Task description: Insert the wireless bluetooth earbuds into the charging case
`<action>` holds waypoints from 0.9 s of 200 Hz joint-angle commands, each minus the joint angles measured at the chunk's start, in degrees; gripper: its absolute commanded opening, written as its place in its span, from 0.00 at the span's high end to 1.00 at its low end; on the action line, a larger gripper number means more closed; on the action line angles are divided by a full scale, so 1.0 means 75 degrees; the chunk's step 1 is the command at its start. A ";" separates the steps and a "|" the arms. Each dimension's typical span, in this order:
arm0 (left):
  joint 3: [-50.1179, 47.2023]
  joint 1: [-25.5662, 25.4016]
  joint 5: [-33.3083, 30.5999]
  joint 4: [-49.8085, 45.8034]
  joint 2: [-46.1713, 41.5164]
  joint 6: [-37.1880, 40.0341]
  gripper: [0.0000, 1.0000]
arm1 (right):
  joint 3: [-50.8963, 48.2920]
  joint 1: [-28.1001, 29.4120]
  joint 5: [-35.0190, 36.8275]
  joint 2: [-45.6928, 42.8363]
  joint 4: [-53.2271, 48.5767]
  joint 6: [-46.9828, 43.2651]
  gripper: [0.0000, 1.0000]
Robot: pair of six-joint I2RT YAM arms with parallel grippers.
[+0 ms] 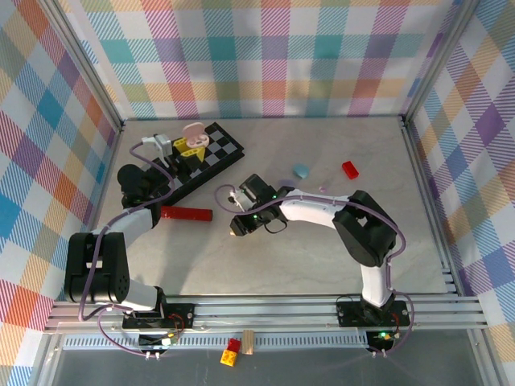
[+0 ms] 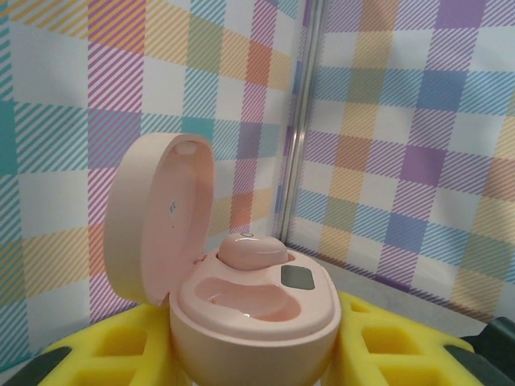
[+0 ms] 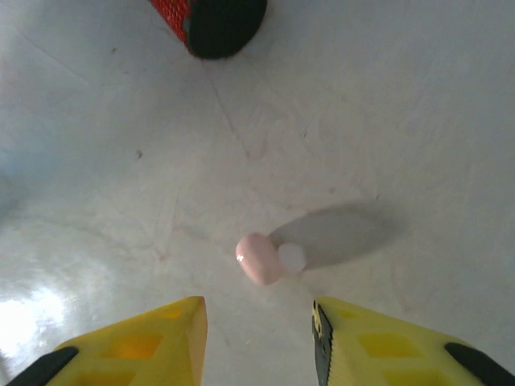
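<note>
Just ahead of the right gripper [image 3: 257,310], spread and empty, lies a pink earbud [image 3: 261,257], apparently crosswise; the left gripper [image 2: 249,362] pinches the charging case [image 2: 241,310].

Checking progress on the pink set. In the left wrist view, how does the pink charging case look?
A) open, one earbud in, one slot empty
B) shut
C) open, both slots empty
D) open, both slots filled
A: the pink charging case stands open, with one pink earbud in its far slot and the near slot bare.
</note>
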 commanded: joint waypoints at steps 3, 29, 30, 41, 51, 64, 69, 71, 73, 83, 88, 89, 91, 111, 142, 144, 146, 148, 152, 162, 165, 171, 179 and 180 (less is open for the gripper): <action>-0.0018 0.0275 -0.0293 -0.0048 -0.0262 0.0070 0.63 | 0.0611 0.0434 0.1419 0.0376 -0.0614 -0.1400 0.62; -0.0001 0.0460 -0.0536 -0.0308 -0.0323 0.0164 0.63 | 0.0902 0.0888 0.2561 0.0647 -0.0666 -0.2206 0.63; -0.0004 0.0470 -0.0538 -0.0322 -0.0324 0.0170 0.63 | 0.0907 0.0905 0.2591 0.0657 -0.0656 -0.2232 0.63; 0.0017 0.0576 -0.0627 -0.0406 -0.0336 0.0204 0.63 | 0.0990 0.1076 0.2851 0.0732 -0.0656 -0.2496 0.63; 0.0062 0.0665 -0.0638 -0.0409 -0.0314 0.0178 0.63 | 0.1079 0.1197 0.3008 0.0808 -0.0673 -0.2657 0.63; 0.0130 0.0726 -0.0640 -0.0396 -0.0277 0.0146 0.63 | 0.1206 0.1301 0.3160 0.0937 -0.0730 -0.2817 0.63; 0.0154 0.0732 -0.0623 -0.0385 -0.0265 0.0132 0.63 | 0.1261 0.1339 0.3219 0.0993 -0.0752 -0.2878 0.63; 0.0163 0.0730 -0.0628 -0.0383 -0.0266 0.0132 0.63 | 0.1284 0.1349 0.3242 0.1017 -0.0755 -0.2902 0.63; 0.0168 0.0736 -0.0626 -0.0383 -0.0266 0.0129 0.63 | 0.1307 0.1363 0.3269 0.1038 -0.0767 -0.2925 0.63; 0.0181 0.0747 -0.0628 -0.0383 -0.0264 0.0122 0.63 | 0.1395 0.1411 0.3357 0.1159 -0.0815 -0.3014 0.63; 0.0192 0.0742 -0.0625 -0.0386 -0.0276 0.0119 0.63 | 0.1443 0.1427 0.3382 0.1205 -0.0825 -0.3050 0.63; 0.0193 0.0746 -0.0623 -0.0384 -0.0277 0.0118 0.63 | 0.1453 0.1427 0.3382 0.1211 -0.0830 -0.3052 0.63; 0.0193 0.0749 -0.0631 -0.0383 -0.0277 0.0117 0.63 | 0.1461 0.1432 0.3383 0.1233 -0.0851 -0.3063 0.63; 0.0169 0.0744 -0.0625 -0.0411 -0.0333 0.0128 0.63 | 0.1577 0.1450 0.3381 0.1356 -0.0925 -0.3112 0.63; 0.0134 0.0750 -0.0616 -0.0618 -0.0447 0.0254 0.63 | 0.1670 0.1460 0.3620 0.1541 -0.1093 -0.3194 0.65; 0.0134 0.0744 -0.0620 -0.0632 -0.0458 0.0265 0.63 | 0.1664 0.1461 0.3627 0.1547 -0.1092 -0.3195 0.65; 0.0134 0.0739 -0.0613 -0.0653 -0.0463 0.0277 0.63 | 0.1672 0.1461 0.3637 0.1548 -0.1101 -0.3195 0.65; 0.0134 0.0741 -0.0625 -0.0661 -0.0473 0.0285 0.63 | 0.1680 0.1461 0.3649 0.1554 -0.1118 -0.3195 0.65; 0.0134 0.0749 -0.0624 -0.0702 -0.0485 0.0302 0.63 | 0.1689 0.1461 0.3655 0.1564 -0.1132 -0.3195 0.66; 0.0143 0.0744 -0.0622 -0.0755 -0.0512 0.0336 0.63 | 0.1714 0.1461 0.3687 0.1585 -0.1179 -0.3173 0.67; 0.0146 0.0749 -0.0622 -0.0757 -0.0518 0.0339 0.63 | 0.1722 0.1461 0.3679 0.1595 -0.1192 -0.3172 0.67; 0.0145 0.0750 -0.0622 -0.0762 -0.0524 0.0339 0.63 | 0.1728 0.1461 0.3686 0.1611 -0.1198 -0.3160 0.67; 0.0158 0.0749 -0.0610 -0.0759 -0.0524 0.0328 0.63 | 0.1742 0.1461 0.3688 0.1639 -0.1198 -0.3138 0.68; 0.0158 0.0749 -0.0604 -0.0758 -0.0524 0.0328 0.63 | 0.1743 0.1461 0.3682 0.1644 -0.1198 -0.3137 0.68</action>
